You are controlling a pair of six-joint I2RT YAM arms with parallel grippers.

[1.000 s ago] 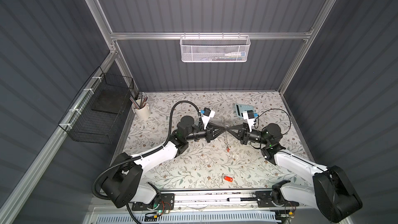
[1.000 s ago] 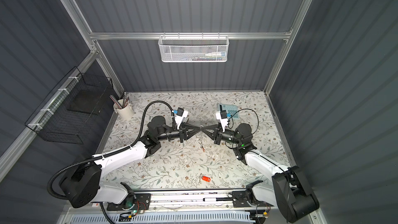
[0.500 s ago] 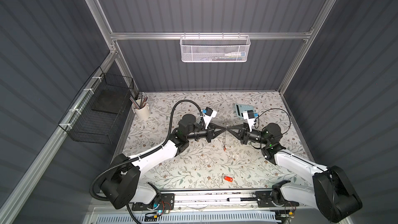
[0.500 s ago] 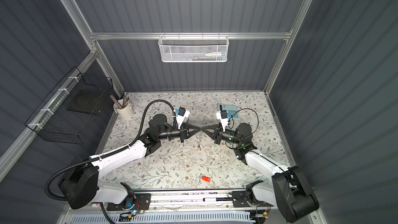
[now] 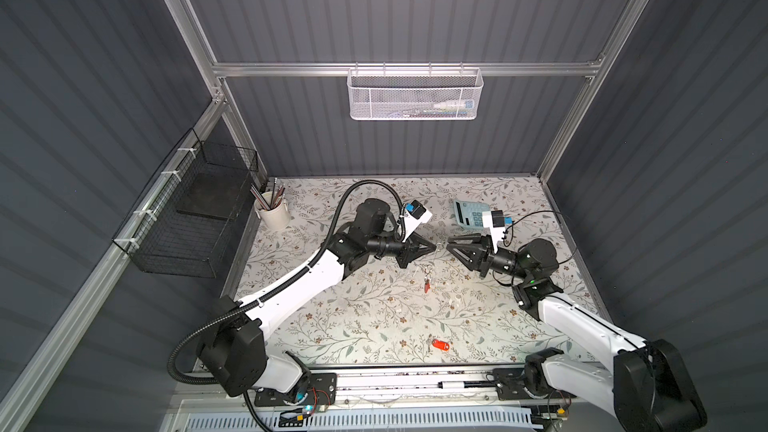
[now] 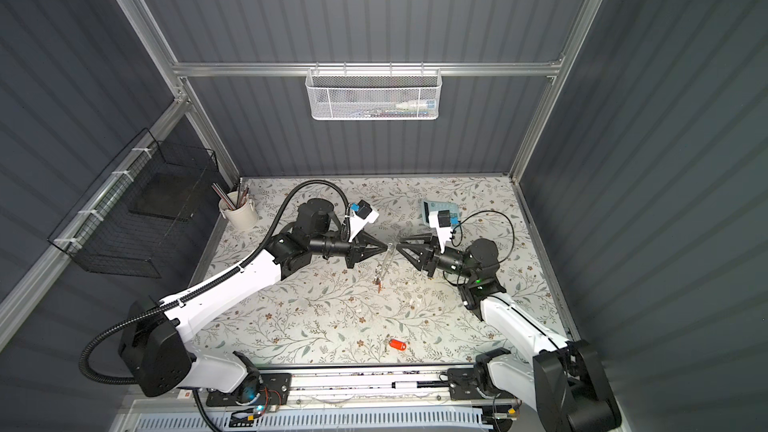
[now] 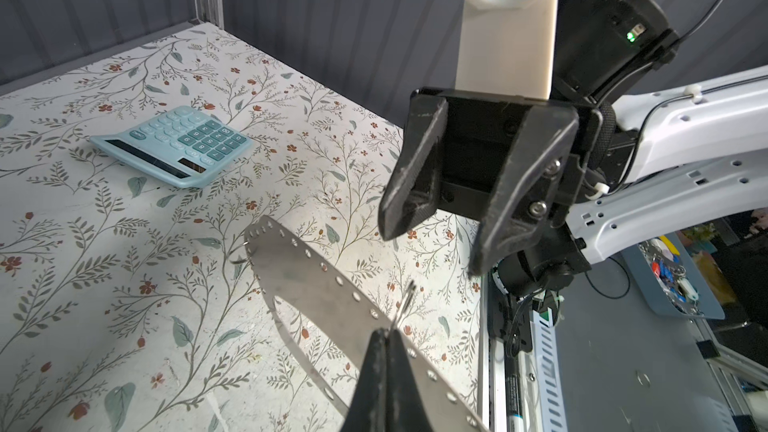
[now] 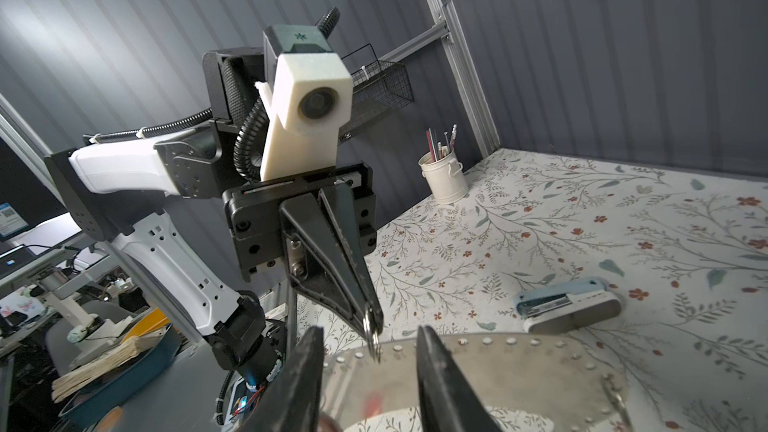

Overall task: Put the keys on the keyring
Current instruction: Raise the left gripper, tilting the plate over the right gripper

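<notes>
Elsewhere lie a calculator (image 7: 174, 144), a stapler (image 8: 570, 305) and one loose key (image 5: 440, 344).

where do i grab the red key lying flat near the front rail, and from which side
Pinch the loose key across the narrow width of its red body, coming down from above: it lies flat on the table, long axis roughly across both top views. Leave its metal loop free.

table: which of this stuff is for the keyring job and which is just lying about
Job: keyring, pinched by left gripper; red key hanging from it; second red key loose on the table; open right gripper.
Lying about: calculator, stapler, pencil cup, white mesh basket, black wire basket.
</notes>
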